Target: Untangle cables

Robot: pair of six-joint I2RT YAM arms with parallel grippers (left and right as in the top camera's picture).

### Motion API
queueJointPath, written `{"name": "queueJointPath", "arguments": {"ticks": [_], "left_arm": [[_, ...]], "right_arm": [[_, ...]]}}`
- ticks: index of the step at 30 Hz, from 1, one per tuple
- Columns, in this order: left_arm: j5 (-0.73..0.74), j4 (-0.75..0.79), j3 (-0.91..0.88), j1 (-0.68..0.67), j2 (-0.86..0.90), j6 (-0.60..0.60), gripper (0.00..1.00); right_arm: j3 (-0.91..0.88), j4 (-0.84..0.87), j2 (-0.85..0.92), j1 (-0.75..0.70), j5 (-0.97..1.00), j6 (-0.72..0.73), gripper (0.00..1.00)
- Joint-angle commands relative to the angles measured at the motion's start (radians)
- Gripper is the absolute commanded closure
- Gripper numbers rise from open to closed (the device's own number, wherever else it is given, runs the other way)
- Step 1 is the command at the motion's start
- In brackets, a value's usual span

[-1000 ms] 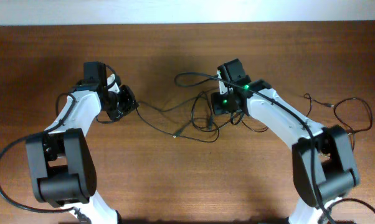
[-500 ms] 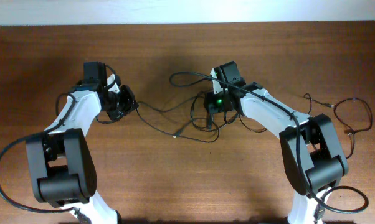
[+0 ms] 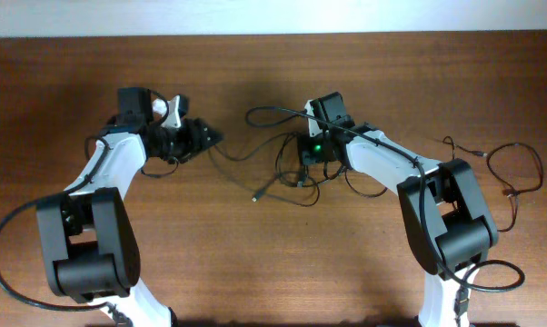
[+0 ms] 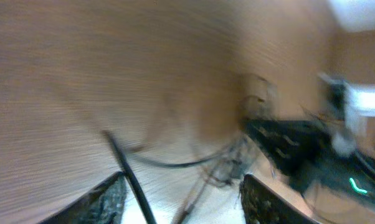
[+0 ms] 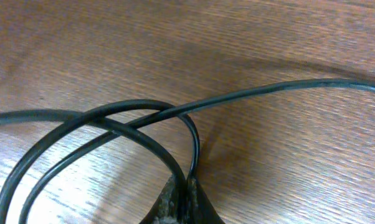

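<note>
Risk at this stage centres on the knotted bundle of cables (image 3: 292, 174), which lies on the counter (image 3: 255, 272) between the two arms, directly beneath the right wrist. The right fingers (image 5: 181, 202) are together at their tips and clamp one thin black strand (image 5: 194, 149) at the foot of a loop, and two further strands cross just above the pinch (image 5: 144, 117). Which strand passes over which can be told from the wrist view. A pull in the wrong direction is therefore likely to draw the crossing tight instead of opening it. The left fingers (image 4: 106, 200) stand apart, with a dark strand (image 4: 132, 183) running through the gap. That view is blurred, so contact with either pad cannot be confirmed. If the left fingers close off-centre, the strand may slip out. The whole bundle would then probably drag across the counter behind the right arm rather than separate, because nothing would anchor its far end. The free plug tip (image 3: 255, 195) lies just beside the bundle and may hook into a loop as the wires shift. The thicker arm cable (image 3: 266, 111) arcs close above the tangle and could snag a thin wire during a lift. A separate cable loop (image 3: 514, 168) rests well apart on the right, but a wide sweep of the right elbow could disturb it.
</note>
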Motion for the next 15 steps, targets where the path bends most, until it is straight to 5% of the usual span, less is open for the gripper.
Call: {"name": "queueJointPath", "arguments": {"ticks": [1, 5, 7, 11, 12, 13, 14, 15], "left_arm": [[0.286, -0.008, -0.002, -0.018, 0.006, 0.237, 0.23], [0.097, 0.016, -0.002, -0.129, 0.007, 0.233, 0.34], [-0.104, 0.041, -0.002, -0.194, 0.007, 0.125, 0.28], [-0.058, -0.027, 0.032, -0.176, -0.078, 0.139, 0.34], [-0.117, -0.055, 0.032, -0.170, -0.134, 0.138, 0.43], [-0.168, -0.075, 0.032, -0.171, -0.163, 0.138, 0.75], [-0.228, -0.109, 0.032, -0.175, -0.188, 0.137, 0.97], [-0.298, -0.154, 0.032, -0.175, -0.198, 0.120, 1.00]], "right_arm": [[-0.005, 0.002, 0.007, 0.005, -0.111, 0.013, 0.96], [-0.005, -0.002, 0.007, 0.005, -0.141, 0.147, 0.96], [-0.005, -0.003, 0.007, 0.005, -0.152, 0.164, 0.96], [-0.005, -0.011, 0.007, 0.005, -0.130, 0.160, 0.96], [-0.005, -0.010, 0.007, 0.005, -0.131, 0.161, 0.96], [-0.005, -0.010, 0.007, 0.005, -0.130, 0.161, 0.96], [-0.005, -0.010, 0.007, 0.005, -0.130, 0.161, 0.96], [-0.005, -0.010, 0.007, 0.005, -0.130, 0.161, 0.96]]}}
